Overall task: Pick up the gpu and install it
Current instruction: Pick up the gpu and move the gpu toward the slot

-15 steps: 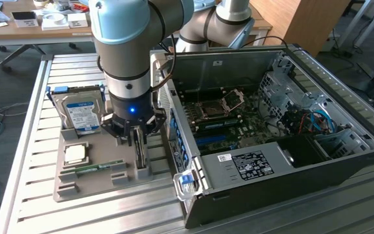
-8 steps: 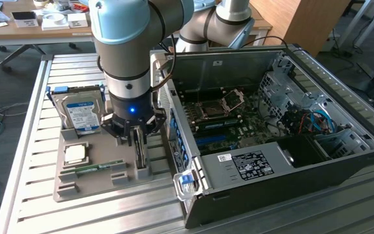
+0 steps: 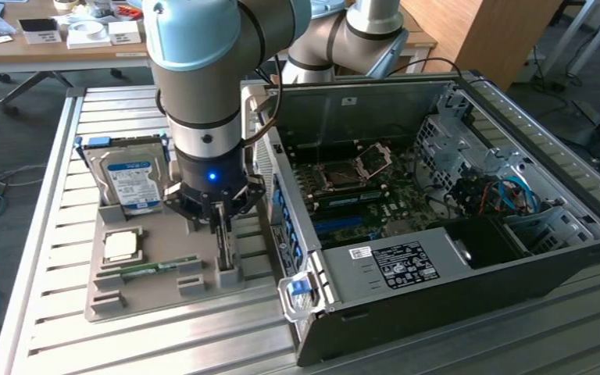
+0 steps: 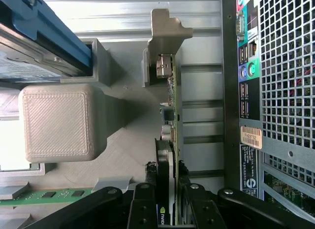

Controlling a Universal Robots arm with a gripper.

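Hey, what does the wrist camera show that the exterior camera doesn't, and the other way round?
Wrist view adds: the computer's rear ports, a barcode sticker near them, and the bracket connector of the graphics card.
Exterior view adds: the motherboard inside the open case, the processor on the grey tray, and the arm.
Both: the gripper at the upright graphics card, the hard drive and the green memory stick.
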